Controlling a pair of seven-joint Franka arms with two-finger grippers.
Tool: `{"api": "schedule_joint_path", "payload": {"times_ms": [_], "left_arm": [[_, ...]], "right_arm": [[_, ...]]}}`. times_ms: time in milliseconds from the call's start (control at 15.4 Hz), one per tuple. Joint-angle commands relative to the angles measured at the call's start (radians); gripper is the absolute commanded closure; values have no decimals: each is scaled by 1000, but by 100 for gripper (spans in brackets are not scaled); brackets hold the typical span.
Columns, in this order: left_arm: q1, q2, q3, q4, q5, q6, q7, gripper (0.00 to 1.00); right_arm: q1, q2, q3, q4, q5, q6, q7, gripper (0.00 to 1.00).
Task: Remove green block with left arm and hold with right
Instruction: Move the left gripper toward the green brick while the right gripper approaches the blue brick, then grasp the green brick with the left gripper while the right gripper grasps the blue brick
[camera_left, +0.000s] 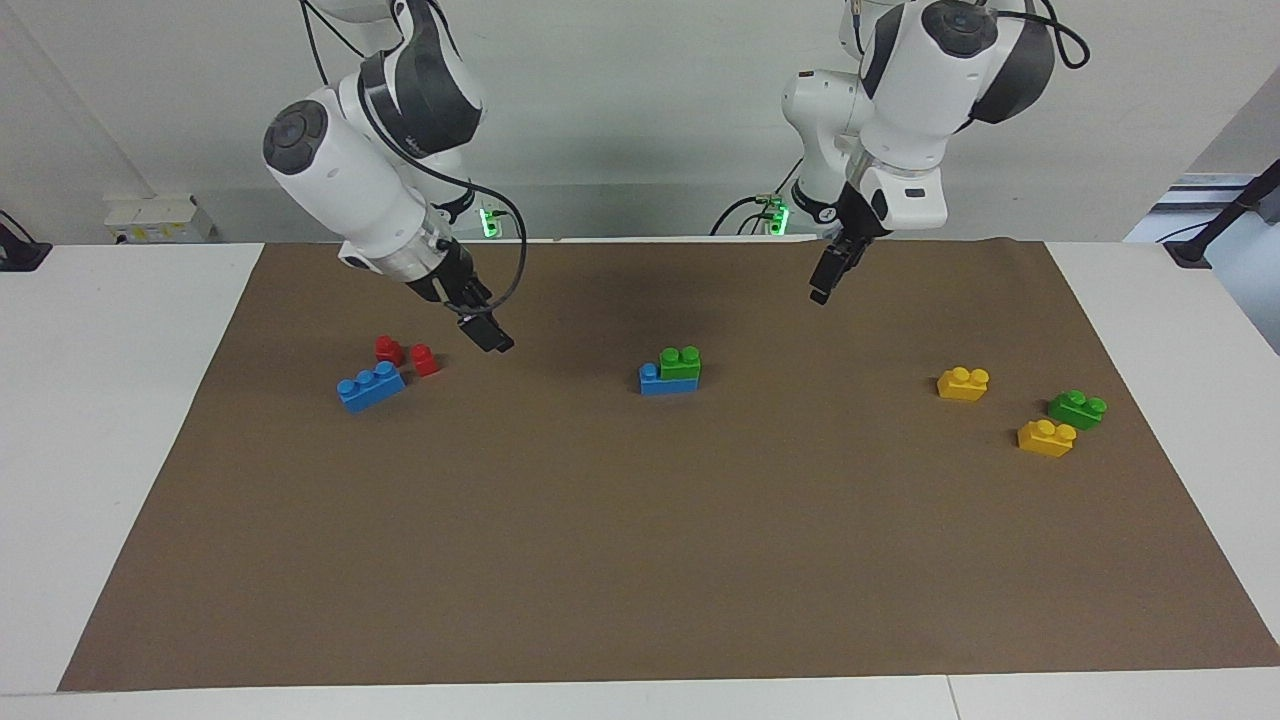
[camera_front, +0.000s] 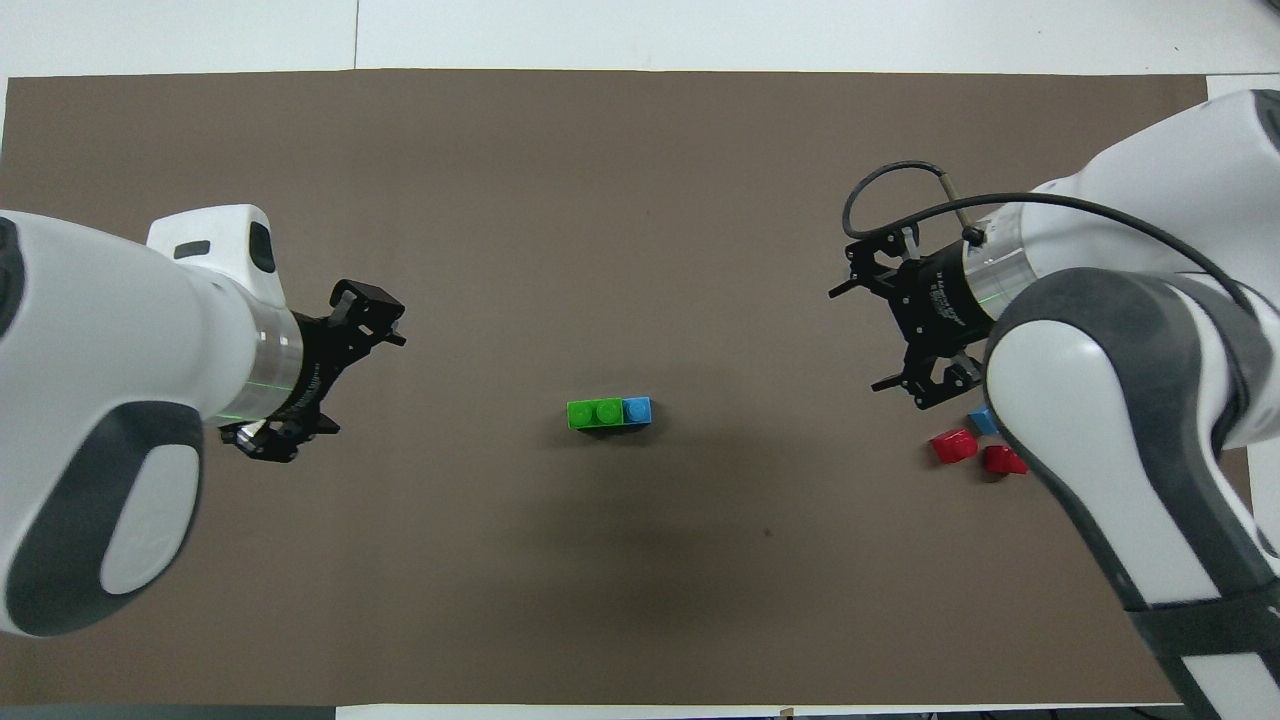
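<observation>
A green block (camera_left: 681, 362) with two studs sits on one end of a blue brick (camera_left: 660, 381) in the middle of the brown mat; the pair also shows in the overhead view, the green block (camera_front: 595, 413) on the blue brick (camera_front: 637, 410). My left gripper (camera_left: 825, 285) is open and empty, up in the air over the mat, apart from the stack toward the left arm's end (camera_front: 340, 375). My right gripper (camera_left: 490, 338) (camera_front: 872, 330) is open and empty, over the mat between the stack and the red blocks.
Two red blocks (camera_left: 389, 349) (camera_left: 425, 359) and a loose blue brick (camera_left: 371, 386) lie toward the right arm's end. Two yellow bricks (camera_left: 963, 383) (camera_left: 1046, 438) and a second green block (camera_left: 1077, 408) lie toward the left arm's end, hidden under the arm in the overhead view.
</observation>
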Motion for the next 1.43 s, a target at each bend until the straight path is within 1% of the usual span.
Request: {"api": "schedule_joint_path", "payload": {"times_ms": [0,130,325,455,584,779,909,974,1169,1364], "left_arm": [[-82,-32,15,-101,-11,115,-290,0],[-117,7,15,-104,-11,135,-416,0],[-174,91,15,-104,-9,203,-604,0],[-188,132,15,-104,-6,238,-716,0],[-229,154,17,-130,-3,290,-786,0],[-260,203,17,-151,3,365,-870,0],[-263,208,17,-162,8,393,-896,0],[-263,209,17,-170,8,405,-904,0],[-290,208,18,-222,9,457,-922,0],[-298,209,18,-234,19,490,-953,0]], "right_arm": [[44,-2,0,-110,82,148,57,2],[61,12,0,-150,114,220,57,2],[98,45,0,-167,175,298,70,2],[147,58,0,-193,203,363,83,2],[180,78,0,-210,238,410,94,2],[216,96,0,-236,274,440,96,2],[239,118,0,-240,286,443,94,2],[253,128,0,-242,288,465,96,2],[308,161,0,-260,352,577,109,2],[343,191,0,-266,373,642,111,2]]}}
